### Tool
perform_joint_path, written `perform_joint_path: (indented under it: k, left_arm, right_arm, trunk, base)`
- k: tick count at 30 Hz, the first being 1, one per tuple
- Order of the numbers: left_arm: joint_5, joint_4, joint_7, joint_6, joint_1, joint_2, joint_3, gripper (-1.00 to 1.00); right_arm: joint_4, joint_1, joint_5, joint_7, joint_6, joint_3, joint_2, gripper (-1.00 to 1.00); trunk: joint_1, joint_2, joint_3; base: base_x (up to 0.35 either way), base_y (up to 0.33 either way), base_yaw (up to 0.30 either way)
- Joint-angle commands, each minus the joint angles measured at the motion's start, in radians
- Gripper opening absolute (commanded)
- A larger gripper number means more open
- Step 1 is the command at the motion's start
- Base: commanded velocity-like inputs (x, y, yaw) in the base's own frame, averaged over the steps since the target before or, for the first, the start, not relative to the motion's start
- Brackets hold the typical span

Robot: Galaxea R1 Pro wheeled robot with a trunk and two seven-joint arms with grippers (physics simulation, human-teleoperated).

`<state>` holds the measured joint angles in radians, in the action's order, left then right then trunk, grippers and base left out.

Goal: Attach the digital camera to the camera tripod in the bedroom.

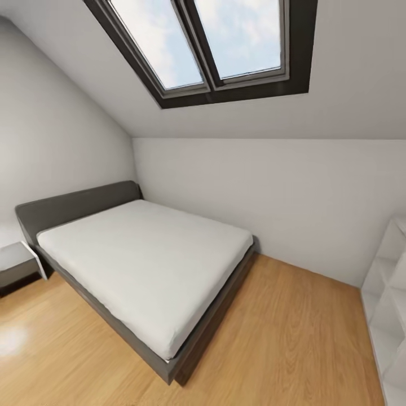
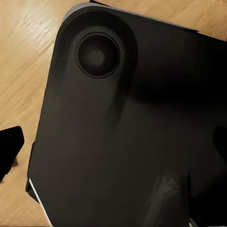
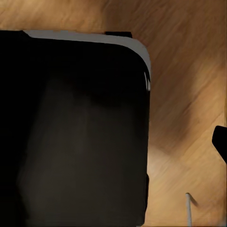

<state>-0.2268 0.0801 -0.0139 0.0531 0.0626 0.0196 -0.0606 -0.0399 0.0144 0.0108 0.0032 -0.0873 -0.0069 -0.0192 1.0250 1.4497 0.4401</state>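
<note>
We are in the bedroom, facing the bed (image 1: 146, 265) under a skylight (image 1: 208, 45), a white shelf (image 1: 389, 304) beyond its foot; we judge we are searching for camera and tripod, so turning comes next; both wrist cameras look onto our dark base (image 2: 118, 142), tool states untellable

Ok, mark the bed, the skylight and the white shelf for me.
bed (image 1: 141, 254): head view, middle of the pale mattress.
skylight (image 1: 197, 42): head view, on the window's central dark bar.
white shelf (image 1: 389, 293): head view, front edge at the right.
</note>
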Motion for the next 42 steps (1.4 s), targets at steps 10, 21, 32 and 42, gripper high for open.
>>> perform_joint_path:
  k: [10, 21, 32, 42]
  left_arm:
    - [-0.136, 0.001, -0.001, 0.001, 0.0, 0.001, -0.016, 1.0]
    - [-0.153, 0.001, -0.001, 0.001, 0.0, 0.001, -0.016, 1.0]
    - [-0.154, 0.0, -0.001, 0.001, 0.0, -0.001, -0.015, 1.0]
    - [-0.154, 0.0, -0.001, 0.001, 0.0, 0.0, -0.016, 1.0]
  right_arm:
    - [-0.05, 0.001, 0.013, -0.005, -0.006, 0.002, -0.009, 1.0]
    - [-0.054, 0.001, 0.022, -0.011, -0.008, 0.009, -0.015, 1.0]
    - [-0.054, 0.001, 0.043, -0.013, -0.006, 0.01, -0.015, 1.0]
    - [-0.051, 0.001, 0.044, -0.014, -0.005, 0.01, -0.015, 1.0]
  trunk:
    - [0.0, 0.0, 0.001]
    - [0.0, 0.0, 0.001]
    - [0.0, 0.0, 0.001]
    - [0.0, 0.0, 0.001]
  base:
    - [0.0, 0.0, 0.3]
    - [0.054, -0.013, 0.3]
    - [0.281, -0.071, 0.3]
    - [0.309, -0.012, 0.3]
